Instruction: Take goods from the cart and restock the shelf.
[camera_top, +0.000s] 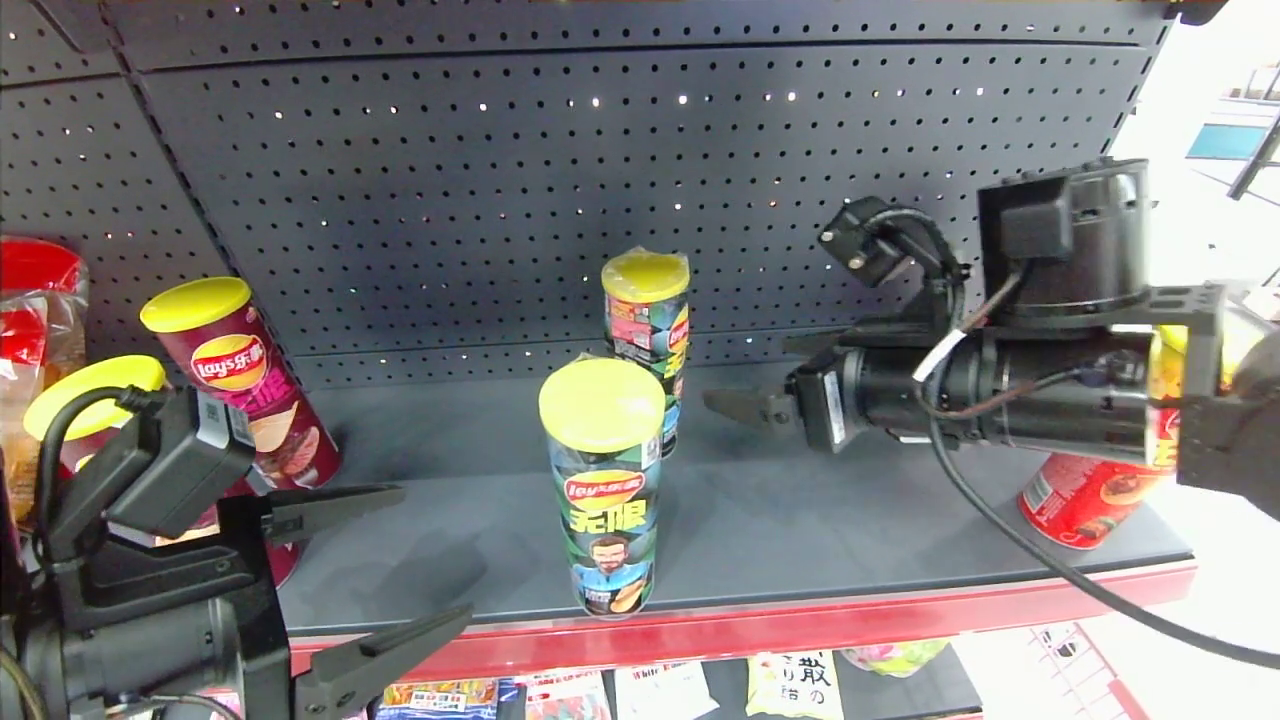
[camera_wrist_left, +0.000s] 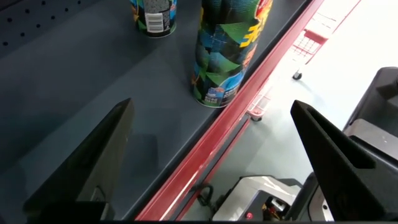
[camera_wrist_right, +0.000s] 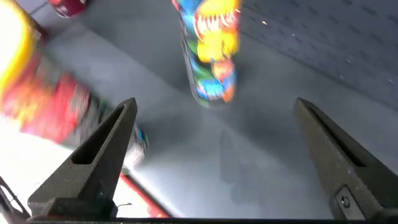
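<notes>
Restocking, head view. We take the front can (camera_top: 605, 490), green with a yellow lid, as our landmark; it stands upright near the front edge of the shelf (camera_top: 800, 540). A like rear can (camera_top: 647, 340) stands upright just behind it. Well to its left a maroon can (camera_top: 240, 390) stands upright. Well to its right is an upright red can (camera_top: 1085, 495), partly hidden by the right arm. The left gripper (camera_top: 435, 550) hangs left of the landmark at the shelf edge, jaws spread wide and empty. The right gripper (camera_top: 745, 372) hangs right of the landmark, near the rear can, jaws likewise spread, holding nothing.
</notes>
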